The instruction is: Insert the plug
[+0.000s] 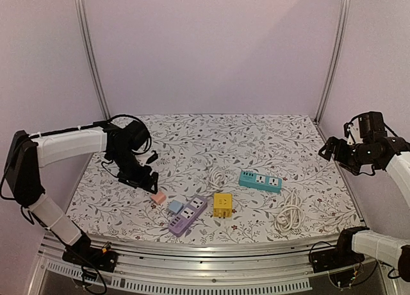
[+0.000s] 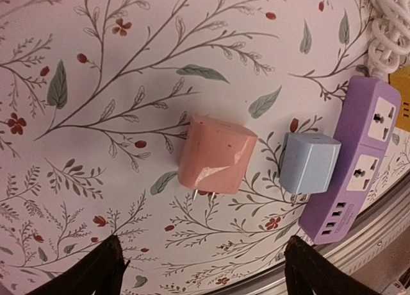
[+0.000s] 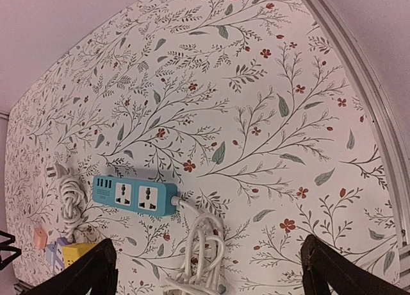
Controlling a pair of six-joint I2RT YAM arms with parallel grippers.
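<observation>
A pink plug [image 2: 214, 154] lies on the floral mat with its two prongs pointing toward my left gripper [image 2: 205, 272], which is open and empty just short of it. In the top view the pink plug [image 1: 158, 197] sits just right of and nearer than the left gripper [image 1: 139, 177]. A light blue plug [image 2: 309, 163] lies against a purple power strip [image 2: 355, 160]. My right gripper [image 3: 211, 276] is open and empty, held high at the right edge [image 1: 338, 151], looking down on a teal power strip [image 3: 134, 195].
A yellow cube adapter [image 1: 222, 205] stands right of the purple strip [image 1: 188, 216]. The teal strip [image 1: 260, 180] has a coiled white cord [image 1: 289, 213]. Another white cord [image 1: 218, 176] lies mid-mat. The table's metal front rail [image 1: 211, 256] runs close in front of the purple strip.
</observation>
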